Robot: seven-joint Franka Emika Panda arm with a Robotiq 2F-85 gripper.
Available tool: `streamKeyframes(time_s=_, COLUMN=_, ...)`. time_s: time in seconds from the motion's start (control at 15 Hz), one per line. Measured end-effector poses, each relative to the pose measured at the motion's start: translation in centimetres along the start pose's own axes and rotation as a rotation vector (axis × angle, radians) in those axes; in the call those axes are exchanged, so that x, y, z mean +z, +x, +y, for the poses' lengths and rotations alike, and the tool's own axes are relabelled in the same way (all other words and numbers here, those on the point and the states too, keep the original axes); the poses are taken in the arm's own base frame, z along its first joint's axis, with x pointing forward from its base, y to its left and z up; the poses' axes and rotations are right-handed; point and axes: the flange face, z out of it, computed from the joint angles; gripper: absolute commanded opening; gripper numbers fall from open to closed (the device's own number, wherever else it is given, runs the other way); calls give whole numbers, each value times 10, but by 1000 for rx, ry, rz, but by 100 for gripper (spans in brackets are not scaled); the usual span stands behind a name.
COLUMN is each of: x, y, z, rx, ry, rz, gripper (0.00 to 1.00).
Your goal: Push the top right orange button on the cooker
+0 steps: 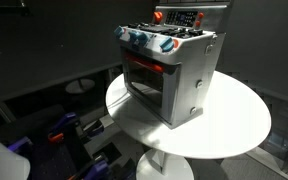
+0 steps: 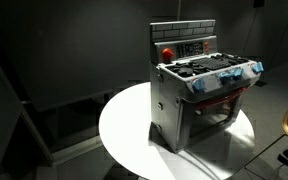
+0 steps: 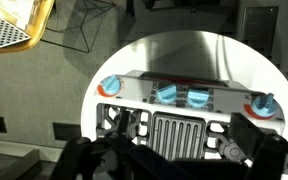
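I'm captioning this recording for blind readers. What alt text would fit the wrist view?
Looking down on a silver toy cooker standing on a round white table, with four blue knobs in a row along the side nearer the top of the picture. The dark, blurred gripper fills the bottom edge; whether its jaws are open cannot be told.

Table: round and white (image 3: 184, 55), filling the middle of the view, with dark floor around it.
Cooker: (image 3: 184, 112) seen from above, standing on the table with its knob front toward the far edge.
Knobs: four in a row (image 3: 167, 93), blue with red markings behind some.
Hob: a pale ribbed grille (image 3: 174, 132) between dark burners.
Hand: dark, blurred parts (image 3: 144, 166) across the bottom, over the cooker's near side; the jaw gap is unreadable.
Off the table: a yellow chair with thin dark legs beyond the far edge.
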Motion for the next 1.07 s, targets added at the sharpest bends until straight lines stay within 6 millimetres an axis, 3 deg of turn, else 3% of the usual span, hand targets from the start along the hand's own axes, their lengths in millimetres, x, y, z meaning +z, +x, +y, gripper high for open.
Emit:
streamKeyframes(time_s=0.4, x=-7, y=21, z=37, rx=70, ry=14, rz=142, gripper=100)
streamKeyframes(time_s=0.73, x=1, y=22, z=62, rx=115, ry=42, rz=227, gripper=100)
streamKeyframes(time_s=1.07, x=4, y=23, z=60, rx=112, ry=40, rz=221, gripper=100)
